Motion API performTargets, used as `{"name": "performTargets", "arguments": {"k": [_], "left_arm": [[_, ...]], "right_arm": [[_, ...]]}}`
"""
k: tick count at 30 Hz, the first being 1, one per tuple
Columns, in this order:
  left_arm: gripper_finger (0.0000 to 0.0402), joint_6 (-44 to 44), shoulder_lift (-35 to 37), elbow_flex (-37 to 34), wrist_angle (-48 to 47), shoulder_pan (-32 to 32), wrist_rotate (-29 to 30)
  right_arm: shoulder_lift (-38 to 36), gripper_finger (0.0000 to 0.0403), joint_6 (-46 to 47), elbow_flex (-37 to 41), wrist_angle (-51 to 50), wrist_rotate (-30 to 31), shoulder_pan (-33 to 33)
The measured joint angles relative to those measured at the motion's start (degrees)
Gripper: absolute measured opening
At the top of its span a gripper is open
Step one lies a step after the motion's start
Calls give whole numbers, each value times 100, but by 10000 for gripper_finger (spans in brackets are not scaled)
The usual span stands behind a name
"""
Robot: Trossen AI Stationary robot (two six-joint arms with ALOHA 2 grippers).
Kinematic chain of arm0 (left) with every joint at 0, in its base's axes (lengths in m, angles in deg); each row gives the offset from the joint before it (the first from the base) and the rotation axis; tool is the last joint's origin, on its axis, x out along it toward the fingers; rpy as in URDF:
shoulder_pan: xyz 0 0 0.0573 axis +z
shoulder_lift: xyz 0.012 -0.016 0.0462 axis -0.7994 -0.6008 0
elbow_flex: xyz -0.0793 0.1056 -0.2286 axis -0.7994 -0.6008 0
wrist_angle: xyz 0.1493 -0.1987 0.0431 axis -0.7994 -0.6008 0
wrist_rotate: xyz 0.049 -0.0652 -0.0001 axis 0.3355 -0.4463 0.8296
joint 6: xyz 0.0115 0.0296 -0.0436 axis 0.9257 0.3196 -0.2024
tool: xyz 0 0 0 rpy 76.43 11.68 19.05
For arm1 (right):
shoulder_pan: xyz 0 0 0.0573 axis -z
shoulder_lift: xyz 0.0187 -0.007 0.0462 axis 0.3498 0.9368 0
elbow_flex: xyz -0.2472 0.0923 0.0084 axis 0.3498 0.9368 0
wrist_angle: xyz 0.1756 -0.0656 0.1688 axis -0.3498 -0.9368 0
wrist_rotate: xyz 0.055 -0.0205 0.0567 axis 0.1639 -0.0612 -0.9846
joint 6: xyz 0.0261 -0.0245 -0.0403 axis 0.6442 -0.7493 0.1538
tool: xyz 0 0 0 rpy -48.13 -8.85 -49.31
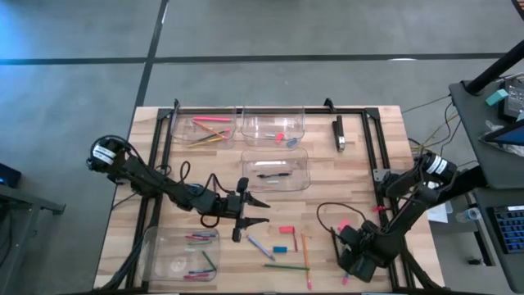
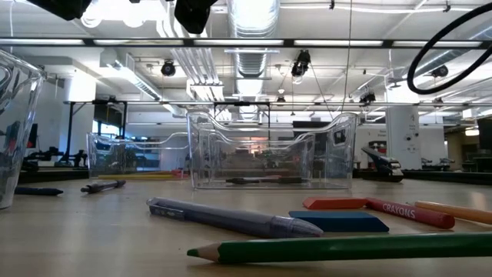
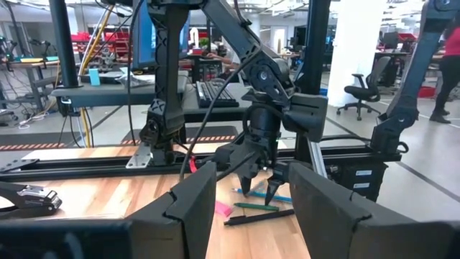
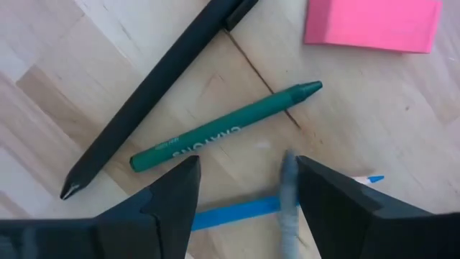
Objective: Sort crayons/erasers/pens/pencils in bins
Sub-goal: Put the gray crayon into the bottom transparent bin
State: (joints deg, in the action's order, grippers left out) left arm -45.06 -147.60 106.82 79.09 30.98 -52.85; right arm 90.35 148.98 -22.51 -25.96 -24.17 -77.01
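Four bins (image 1: 274, 170) on the counter (image 1: 360, 197), three erasers (image 1: 286, 230) loose outside them, both grippers' jaws spread, left gripper (image 1: 255, 211) empty.

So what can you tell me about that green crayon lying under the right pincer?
The short green paper-wrapped crayon is a slim stick with a tapered darker tip and pale lettering printed along its wrapper. It lies flat on the light wooden tabletop, unheld, just ahead of the right pincer, whose fingers stand apart above it. A long black pen lies alongside, close to it; whether they touch is unclear.
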Motion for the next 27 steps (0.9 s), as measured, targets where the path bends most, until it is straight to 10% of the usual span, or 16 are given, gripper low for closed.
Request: {"name": "performTargets", "arguments": {"k": [27], "left_arm": [[161,-15,0,-2,-4,0,0]], "right_arm": [[-529,183,-124,-522,-974,105,-688]]}}
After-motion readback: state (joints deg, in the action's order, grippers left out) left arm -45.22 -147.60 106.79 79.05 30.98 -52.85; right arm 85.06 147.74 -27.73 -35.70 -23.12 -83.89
